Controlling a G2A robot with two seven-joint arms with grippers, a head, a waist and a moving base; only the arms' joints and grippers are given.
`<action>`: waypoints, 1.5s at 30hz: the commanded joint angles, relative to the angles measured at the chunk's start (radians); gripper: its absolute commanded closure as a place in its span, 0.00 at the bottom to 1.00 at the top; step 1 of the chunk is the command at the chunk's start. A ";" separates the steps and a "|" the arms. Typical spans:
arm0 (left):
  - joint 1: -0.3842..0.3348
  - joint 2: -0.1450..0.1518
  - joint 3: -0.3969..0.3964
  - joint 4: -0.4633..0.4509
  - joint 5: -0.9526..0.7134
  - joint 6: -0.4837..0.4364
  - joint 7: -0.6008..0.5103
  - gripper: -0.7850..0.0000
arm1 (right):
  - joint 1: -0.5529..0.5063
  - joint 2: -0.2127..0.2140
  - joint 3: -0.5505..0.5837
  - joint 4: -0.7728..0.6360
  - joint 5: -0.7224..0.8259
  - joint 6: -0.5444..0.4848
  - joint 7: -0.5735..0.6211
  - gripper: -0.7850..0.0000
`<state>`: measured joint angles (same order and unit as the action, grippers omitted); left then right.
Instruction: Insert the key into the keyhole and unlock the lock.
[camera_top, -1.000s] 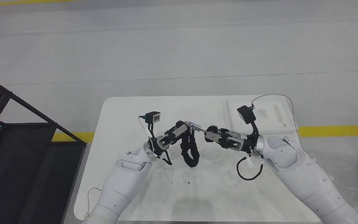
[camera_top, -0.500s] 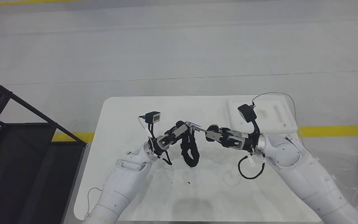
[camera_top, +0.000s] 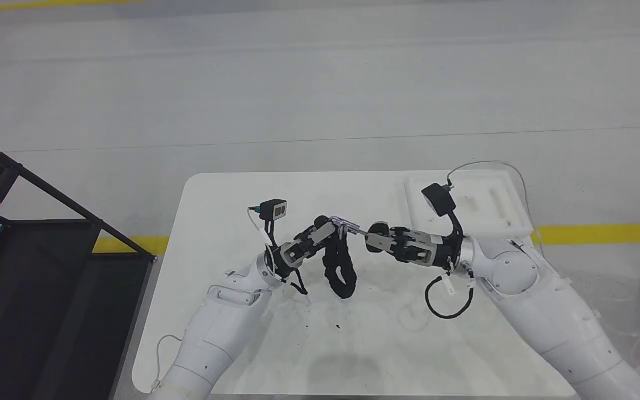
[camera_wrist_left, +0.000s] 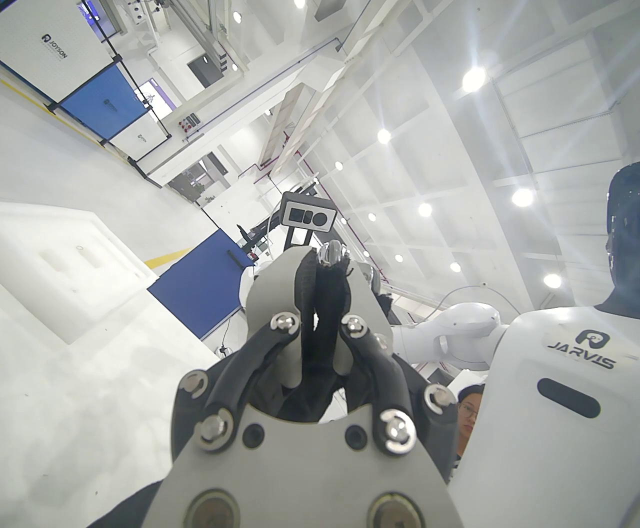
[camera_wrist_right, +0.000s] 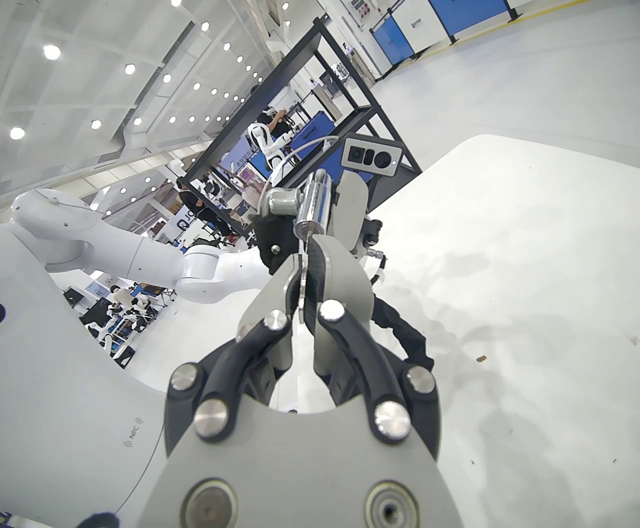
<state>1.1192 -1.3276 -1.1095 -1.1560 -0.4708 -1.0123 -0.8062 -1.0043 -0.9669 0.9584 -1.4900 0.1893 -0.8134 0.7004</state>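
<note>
Chrome caps the head of the cable lock (camera_wrist_right: 311, 206), and its black sleeved loop (camera_top: 342, 272) hangs over the middle of the white table (camera_top: 220, 215). The left gripper (camera_wrist_left: 320, 280) is clamped on the black sleeve just below the chrome cylinder, holding it up. The right gripper (camera_wrist_right: 304, 265) pinches the flat key (camera_wrist_right: 300, 248) between closed fingers. The blade's tip meets the cylinder's end face; how deep it sits cannot be told. A white foam tray (camera_top: 490, 205) lies at the table's far right corner.
</note>
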 joint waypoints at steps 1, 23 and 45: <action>0.000 0.000 0.000 0.000 0.000 0.000 0.000 1.00 | 0.003 -0.002 -0.001 -0.001 0.000 0.003 0.005 1.00; 0.000 0.000 0.000 0.000 0.000 0.000 0.000 1.00 | 0.001 -0.017 0.010 0.006 0.021 0.011 0.017 0.00; 0.000 0.000 0.000 0.000 0.000 0.000 0.000 1.00 | -0.061 -0.003 0.090 0.034 -0.006 -0.110 0.011 0.00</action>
<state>1.1192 -1.3276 -1.1095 -1.1560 -0.4707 -1.0123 -0.8062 -1.0586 -0.9714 1.0425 -1.4463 0.1841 -0.9404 0.7172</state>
